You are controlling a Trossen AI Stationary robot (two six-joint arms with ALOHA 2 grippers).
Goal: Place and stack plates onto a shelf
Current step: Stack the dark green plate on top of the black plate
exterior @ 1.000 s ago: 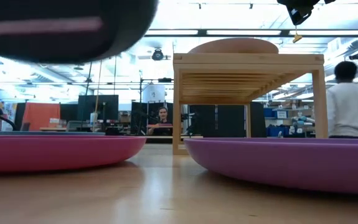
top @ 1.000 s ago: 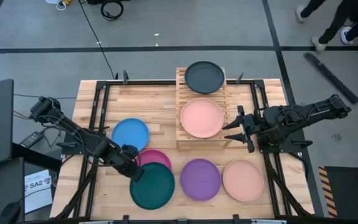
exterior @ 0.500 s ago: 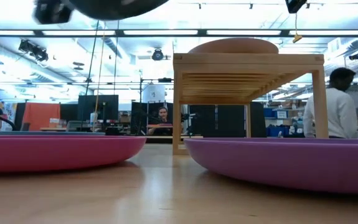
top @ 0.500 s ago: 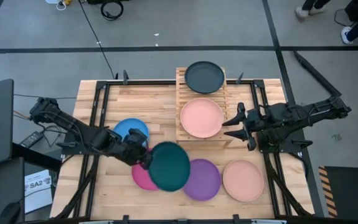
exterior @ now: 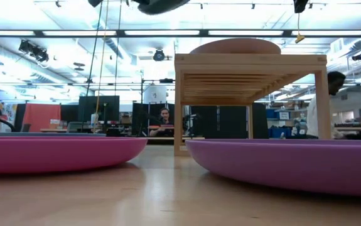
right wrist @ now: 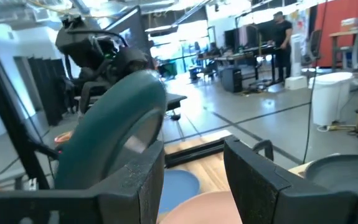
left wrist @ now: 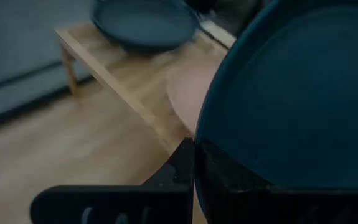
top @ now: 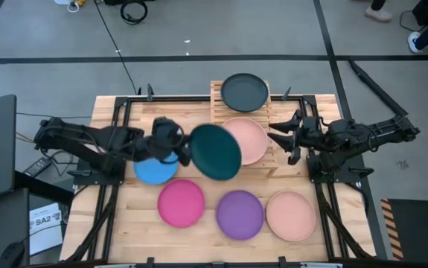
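My left gripper (top: 178,150) is shut on a teal plate (top: 215,151), held in the air at the left side of the wooden shelf (top: 217,112). A dark grey plate (top: 245,91) lies on the shelf's far tier and a salmon plate (top: 249,138) on its near tier, partly hidden under the teal one. My right gripper (top: 283,140) hovers open beside the shelf's right side, with nothing between its fingers (right wrist: 146,180). Magenta (top: 181,202), purple (top: 239,214) and salmon (top: 290,215) plates lie flat along the table's near side. My left gripper pinches the teal plate's rim (left wrist: 208,148) between its two fingers, on the side of the plate toward the table's left. The fingers (left wrist: 188,167) come from the table's left, slanting a little downward. The plate is lifted clear and tilted.
A blue plate (top: 152,171) lies on the table under the left arm. The black frame rails (top: 117,126) run along both sides of the table. In the low view the shelf (exterior: 249,69) stands behind the magenta (exterior: 54,154) and purple (exterior: 293,164) plates.
My left gripper has lifted the teal plate off the magenta plate at the near left, carried it up and toward the shelf, and tipped it from flat to tilted. The magenta plate now lies uncovered. My right gripper has turned a little toward the far edge.
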